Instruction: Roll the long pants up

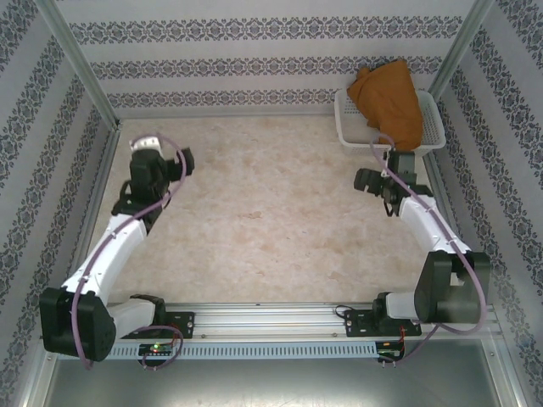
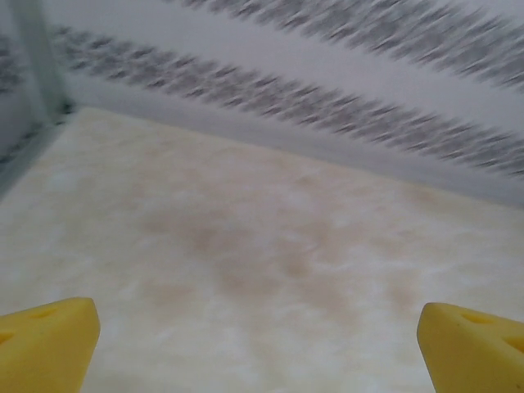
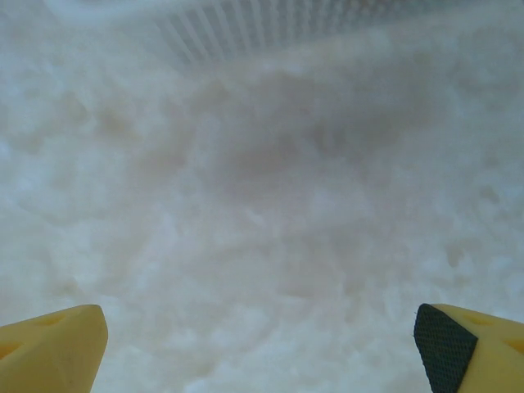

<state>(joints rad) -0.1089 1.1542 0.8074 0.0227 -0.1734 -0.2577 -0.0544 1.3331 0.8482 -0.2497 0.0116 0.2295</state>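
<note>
The long pants (image 1: 389,100) are a bunched rust-brown heap in the white mesh basket (image 1: 433,119) at the back right corner, spilling over its front rim. My right gripper (image 1: 399,154) hovers just in front of the basket, low over the table; its yellow fingers (image 3: 51,348) stand wide apart with nothing between them, and the basket's mesh wall (image 3: 270,29) shows blurred ahead. My left gripper (image 1: 146,144) is at the left side of the table, open, its yellow fingers (image 2: 45,344) spread over bare tabletop.
The beige marbled tabletop (image 1: 271,220) lies between the arms. Patterned walls (image 1: 254,68) and metal posts (image 1: 76,59) enclose the table on three sides. The mounting rail (image 1: 271,318) runs along the near edge.
</note>
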